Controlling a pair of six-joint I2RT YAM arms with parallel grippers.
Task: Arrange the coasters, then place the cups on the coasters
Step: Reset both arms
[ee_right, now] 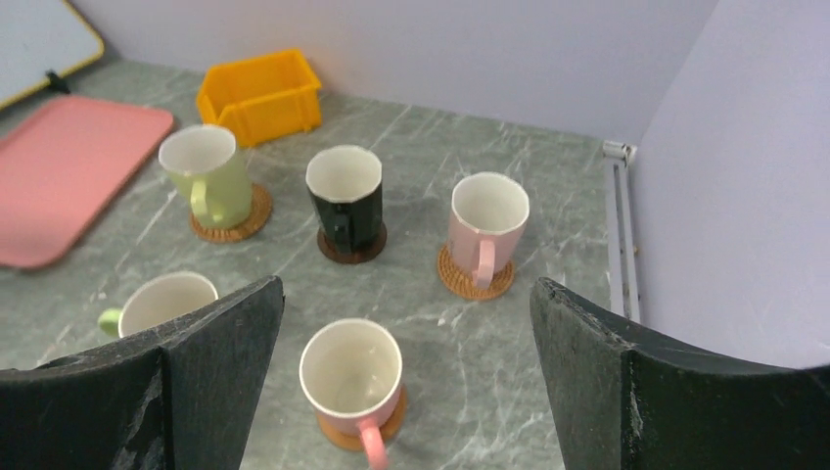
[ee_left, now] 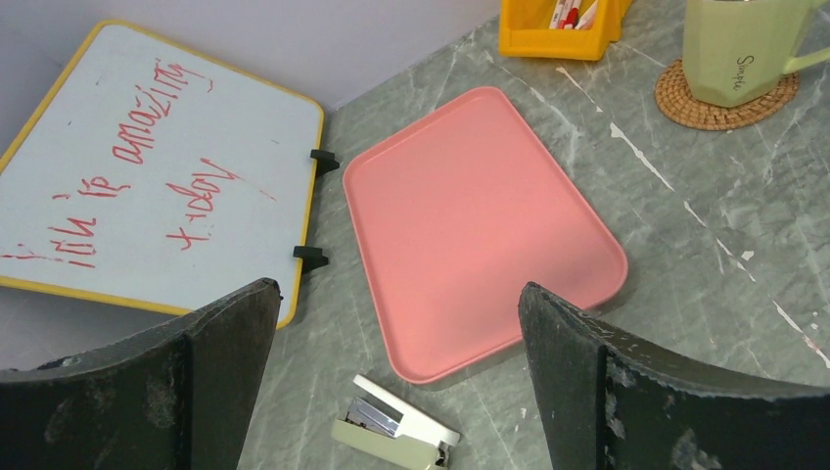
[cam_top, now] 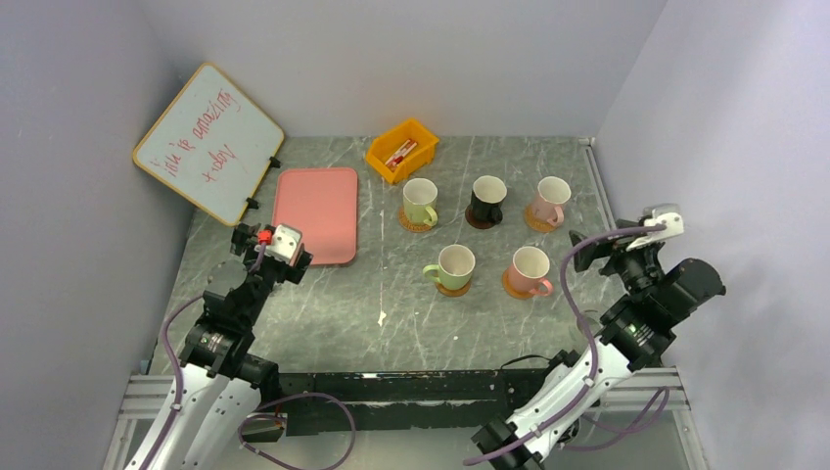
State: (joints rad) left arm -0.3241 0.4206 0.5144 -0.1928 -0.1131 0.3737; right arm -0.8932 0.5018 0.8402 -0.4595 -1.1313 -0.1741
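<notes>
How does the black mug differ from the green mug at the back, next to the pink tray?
Colour: the black mug is black outside, the back green mug pale green.
Coaster: the black mug sits on a dark brown coaster, the back green mug on a woven tan coaster.
Place: the black mug is in the middle of the back row; the back green mug stands nearest the pink tray.
Both stand upright, with whitish insides.

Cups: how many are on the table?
5. Far row, left to right: back green cup, black cup, back pink cup. Near row: front green cup, front pink cup. None seems hidden.
</notes>
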